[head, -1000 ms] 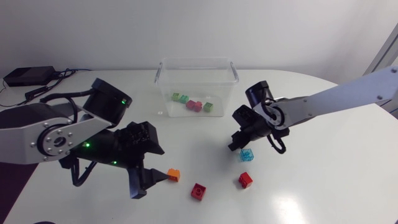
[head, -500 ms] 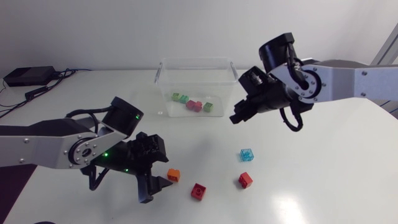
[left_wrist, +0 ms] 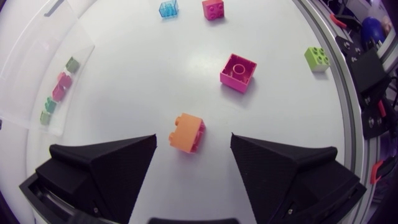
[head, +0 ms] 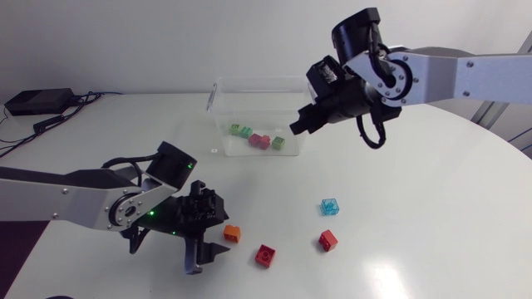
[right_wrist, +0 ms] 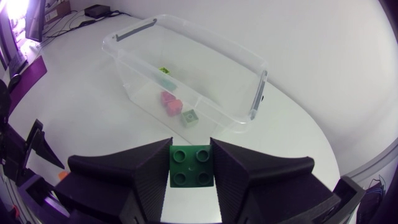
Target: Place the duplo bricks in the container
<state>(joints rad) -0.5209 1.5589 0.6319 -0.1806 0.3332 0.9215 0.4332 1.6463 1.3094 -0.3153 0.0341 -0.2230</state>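
Grips green brick [right_wrist: 191, 165] in right pincer [right_wrist: 191, 149], container [right_wrist: 140, 74] just ahead; aims open left pincer [left_wrist: 193, 140] at orange brick [left_wrist: 186, 132].

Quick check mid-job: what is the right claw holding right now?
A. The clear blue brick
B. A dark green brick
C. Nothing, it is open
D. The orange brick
B: in the right wrist view both fingers of the right claw press on a dark green brick from two sides, with the container ahead of it.
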